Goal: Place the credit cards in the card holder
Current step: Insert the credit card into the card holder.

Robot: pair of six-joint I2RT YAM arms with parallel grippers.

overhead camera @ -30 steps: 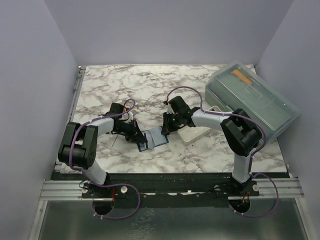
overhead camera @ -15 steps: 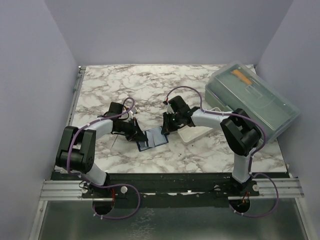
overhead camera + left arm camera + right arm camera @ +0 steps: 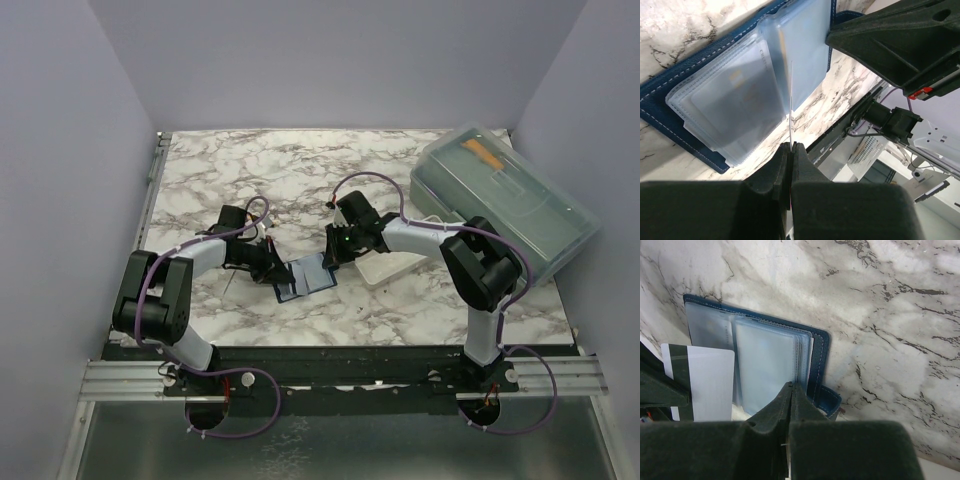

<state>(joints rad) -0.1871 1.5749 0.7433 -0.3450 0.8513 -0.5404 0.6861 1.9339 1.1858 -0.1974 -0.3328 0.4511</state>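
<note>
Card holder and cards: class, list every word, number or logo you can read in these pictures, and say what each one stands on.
No text can be read anywhere.
Card holder: faint print under a clear sleeve, too blurred to read.
Credit card in the left gripper: white face with a dark stripe, no lettering visible.

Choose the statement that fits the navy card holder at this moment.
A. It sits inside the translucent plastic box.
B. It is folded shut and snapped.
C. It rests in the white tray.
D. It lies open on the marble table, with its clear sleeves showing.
D: the card holder lies unfolded on the marble table, and its clear sleeves face up, as both wrist views show.
</note>
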